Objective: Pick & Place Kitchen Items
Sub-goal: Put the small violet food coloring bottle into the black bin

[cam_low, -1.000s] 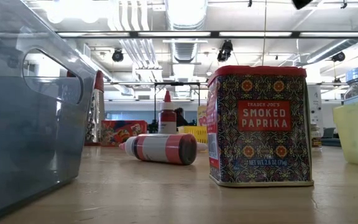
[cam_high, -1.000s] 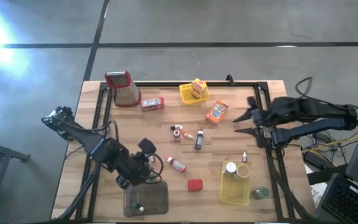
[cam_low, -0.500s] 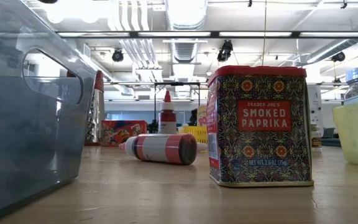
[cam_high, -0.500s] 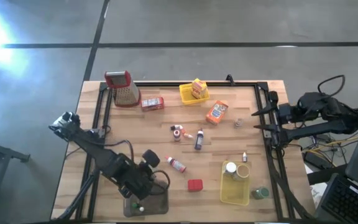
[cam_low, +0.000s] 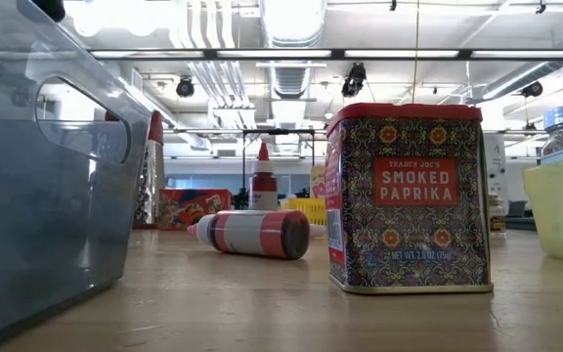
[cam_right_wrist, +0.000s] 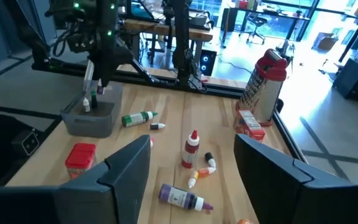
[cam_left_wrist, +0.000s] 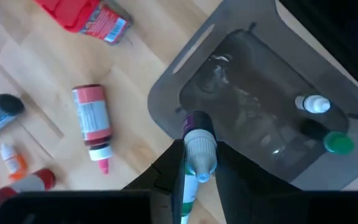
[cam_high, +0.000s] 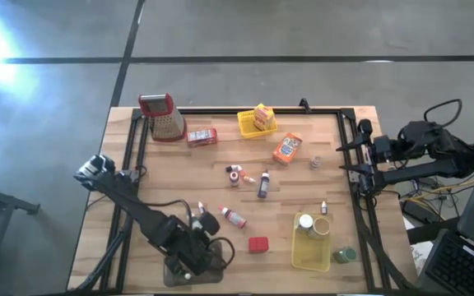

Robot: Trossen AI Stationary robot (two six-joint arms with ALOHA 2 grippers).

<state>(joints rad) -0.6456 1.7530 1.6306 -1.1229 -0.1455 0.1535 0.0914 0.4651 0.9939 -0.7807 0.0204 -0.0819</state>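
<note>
My left gripper (cam_high: 191, 260) hangs over the grey tray (cam_high: 212, 271) at the table's near edge, shut on a small bottle (cam_left_wrist: 197, 152) with a pale cap. The tray (cam_left_wrist: 272, 74) holds a white-capped bottle (cam_left_wrist: 312, 104) and a green-capped one (cam_left_wrist: 337, 143). Other kitchen items lie on the wood: a red-labelled bottle (cam_high: 234, 217), the red paprika tin (cam_high: 258, 244), a dark bottle (cam_high: 263, 186) and an orange box (cam_high: 287, 148). My right gripper (cam_high: 346, 158) stands open at the table's right edge, holding nothing. My left gripper pinches the small bottle's cap (cam_left_wrist: 187, 194) between its two fingers. The fingers come from above, slanting down, and the bottle lies along them with its body end (cam_left_wrist: 199, 149) sticking out past the tips. It hangs clear above the tray's rim.
A metal grater (cam_high: 164, 117) and a red box (cam_high: 202, 136) stand at the far left. One yellow basket (cam_high: 246, 125) with a box sits at the far middle, another (cam_high: 311, 255) with jars at the near right. A small jar (cam_high: 315, 163) lies near my right gripper.
My left gripper has moved down and toward the table's near edge with the bottle, from beside the grey tray to over it. My right gripper has drawn back toward the table's right edge, uncovering the small jar there.
</note>
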